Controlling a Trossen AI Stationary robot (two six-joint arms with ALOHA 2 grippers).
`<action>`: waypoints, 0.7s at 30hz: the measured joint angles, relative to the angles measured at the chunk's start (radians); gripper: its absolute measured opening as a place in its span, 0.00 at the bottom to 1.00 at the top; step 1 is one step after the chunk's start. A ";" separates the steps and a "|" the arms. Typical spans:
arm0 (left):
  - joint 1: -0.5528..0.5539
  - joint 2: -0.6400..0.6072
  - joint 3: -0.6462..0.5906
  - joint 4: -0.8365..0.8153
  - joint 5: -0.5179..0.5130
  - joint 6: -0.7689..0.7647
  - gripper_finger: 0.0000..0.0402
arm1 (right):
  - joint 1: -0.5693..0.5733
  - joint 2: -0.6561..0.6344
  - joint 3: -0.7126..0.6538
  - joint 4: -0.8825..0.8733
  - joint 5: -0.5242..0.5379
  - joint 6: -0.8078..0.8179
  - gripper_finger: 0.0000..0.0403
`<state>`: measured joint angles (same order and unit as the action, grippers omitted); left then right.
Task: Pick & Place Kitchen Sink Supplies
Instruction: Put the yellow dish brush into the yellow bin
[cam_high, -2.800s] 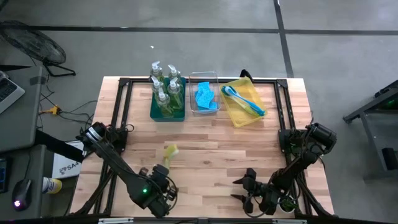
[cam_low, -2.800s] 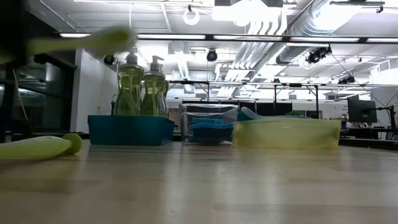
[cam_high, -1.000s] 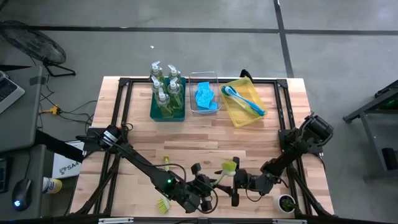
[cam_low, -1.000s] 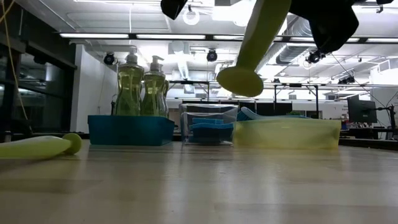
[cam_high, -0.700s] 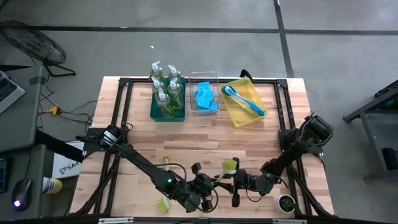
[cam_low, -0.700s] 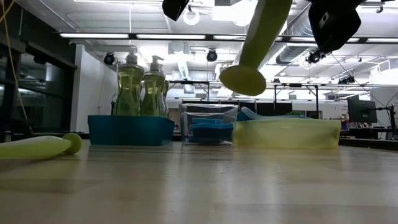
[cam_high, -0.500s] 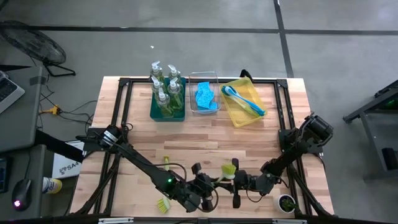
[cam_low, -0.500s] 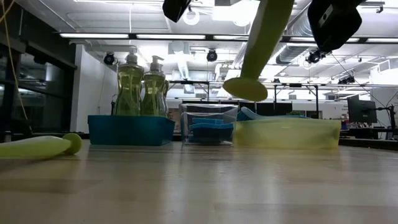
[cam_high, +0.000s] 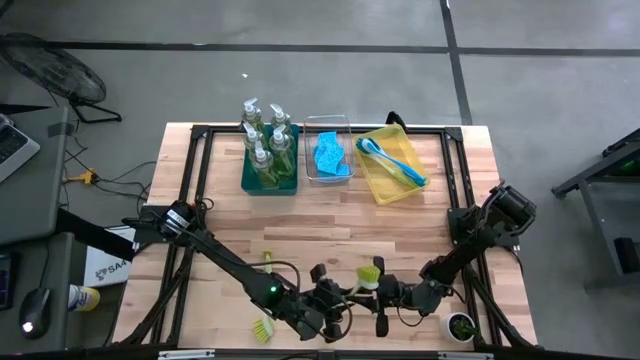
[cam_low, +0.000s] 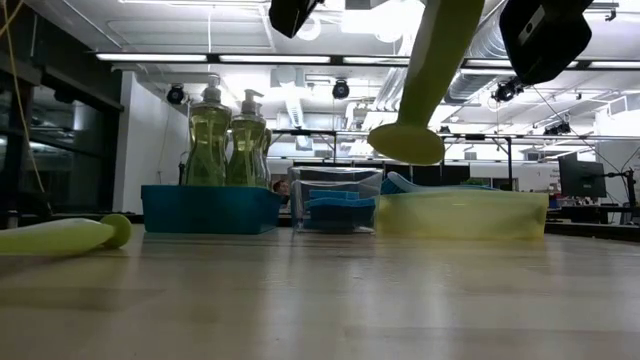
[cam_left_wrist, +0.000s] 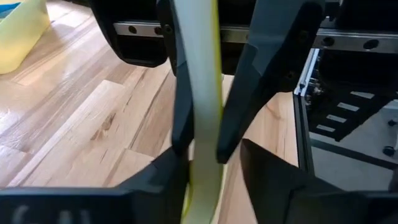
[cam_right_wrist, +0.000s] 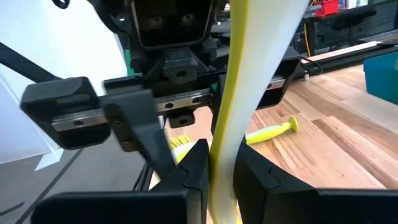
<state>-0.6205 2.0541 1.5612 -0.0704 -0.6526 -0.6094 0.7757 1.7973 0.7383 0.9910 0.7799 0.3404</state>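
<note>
I'm holding the yellow-green dish brush (cam_high: 368, 274) aloft at lower centre of the high view, my right gripper (cam_right_wrist: 219, 169) clamping its handle tight while my left gripper (cam_left_wrist: 202, 134) is loosening, fingers barely parted around it. If the left drags while backing away, the brush is twisting or slipping free. The yellow bin (cam_high: 392, 170) is waiting upper right of centre.

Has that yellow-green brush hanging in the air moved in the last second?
Yes. In the low view the held brush has drifted right, its end now over the yellow bin.
</note>
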 joint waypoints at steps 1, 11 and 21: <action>0.000 0.000 0.000 0.000 0.002 0.000 0.37 | 0.000 0.000 0.000 0.000 0.003 0.000 0.10; -0.002 -0.009 0.000 -0.050 0.017 0.032 0.71 | -0.001 -0.001 -0.001 -0.079 0.036 0.054 0.10; -0.002 -0.072 0.000 -0.280 -0.179 -0.122 0.72 | -0.002 -0.210 -0.002 -0.558 0.015 0.255 0.10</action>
<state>-0.6228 1.9820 1.5608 -0.3507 -0.8314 -0.7312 0.7742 1.5871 0.7364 0.4334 0.7951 0.5954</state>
